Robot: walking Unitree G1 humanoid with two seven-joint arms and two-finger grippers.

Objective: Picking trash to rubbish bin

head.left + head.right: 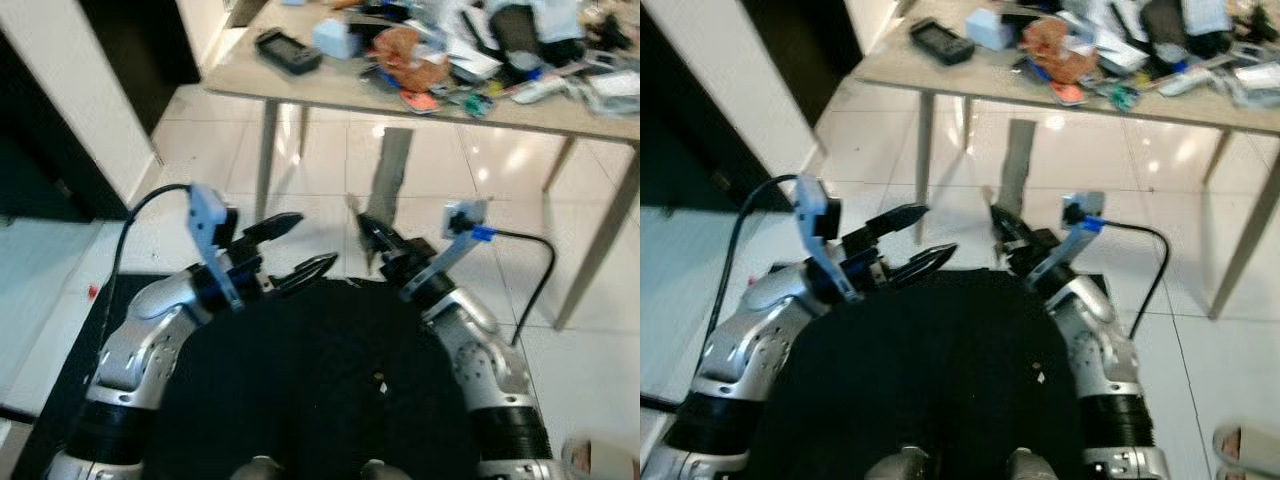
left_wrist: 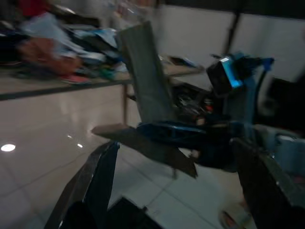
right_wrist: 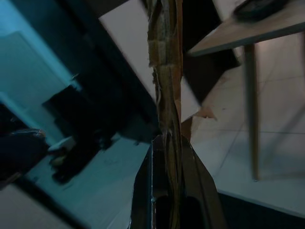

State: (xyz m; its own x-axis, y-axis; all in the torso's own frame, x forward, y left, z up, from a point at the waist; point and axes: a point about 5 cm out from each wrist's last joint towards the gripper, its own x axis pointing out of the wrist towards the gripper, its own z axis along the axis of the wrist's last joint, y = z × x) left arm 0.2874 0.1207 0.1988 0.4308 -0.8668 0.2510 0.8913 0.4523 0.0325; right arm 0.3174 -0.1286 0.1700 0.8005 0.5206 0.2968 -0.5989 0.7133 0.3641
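Observation:
A flat grey-brown cardboard piece (image 1: 388, 175) stands upright in front of my chest, with my right gripper (image 1: 368, 230) shut on its lower edge. The right wrist view shows the cardboard (image 3: 166, 71) edge-on, rising from between the two black fingers (image 3: 143, 186). Just to the left, my left gripper (image 1: 317, 241) stands open, its tips pointing towards the cardboard but apart from it. The left wrist view looks past the spread fingers (image 2: 93, 183) at the cardboard (image 2: 145, 81) and the right gripper holding it.
A wooden table (image 1: 300, 85) on thin legs stands ahead, piled with clutter (image 1: 470, 50). Glossy white tiles (image 1: 320, 150) lie beneath it. A dark doorway (image 1: 40, 150) is at the left. A shoe (image 1: 1245, 445) shows at the lower right. A large black shape (image 1: 310, 390) lies between my arms.

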